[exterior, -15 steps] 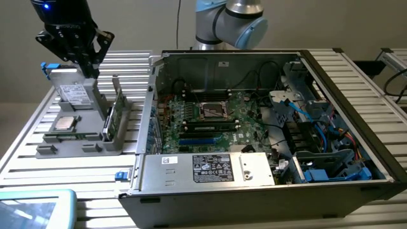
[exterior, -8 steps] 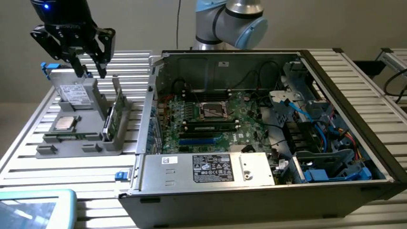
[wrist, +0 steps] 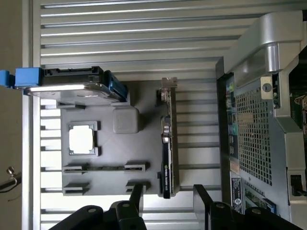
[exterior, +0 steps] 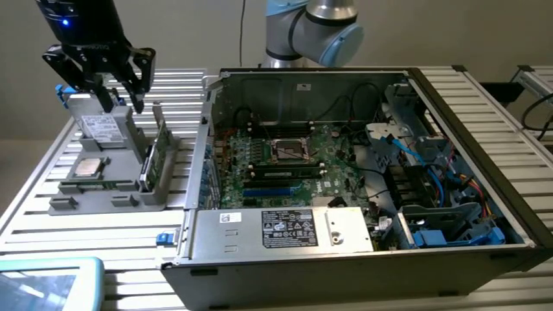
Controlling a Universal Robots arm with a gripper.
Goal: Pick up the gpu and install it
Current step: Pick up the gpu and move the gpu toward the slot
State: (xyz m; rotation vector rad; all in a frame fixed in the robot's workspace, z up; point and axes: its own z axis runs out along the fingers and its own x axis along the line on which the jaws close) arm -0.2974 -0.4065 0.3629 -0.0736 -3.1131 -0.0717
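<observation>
The gpu (exterior: 157, 153) stands on its edge in a slot of the grey holder (exterior: 87, 194), at the holder's side nearest the computer case. In the wrist view the gpu (wrist: 167, 143) shows edge-on, a thin dark strip with a silver bracket at one end. My gripper (exterior: 121, 102) hangs open above the holder, over the card. Nothing is between its black fingers (wrist: 136, 194), and the gripper (wrist: 168, 196) is well above the card, in line with it.
The holder (wrist: 115, 158) also carries a silver drive (exterior: 102, 126) with blue clips and a square CPU chip (exterior: 89, 167). The open computer case (exterior: 449, 84) with its motherboard (exterior: 276, 162) lies to the exterior view's right. A teal-edged screen (exterior: 43, 285) sits at the front left corner.
</observation>
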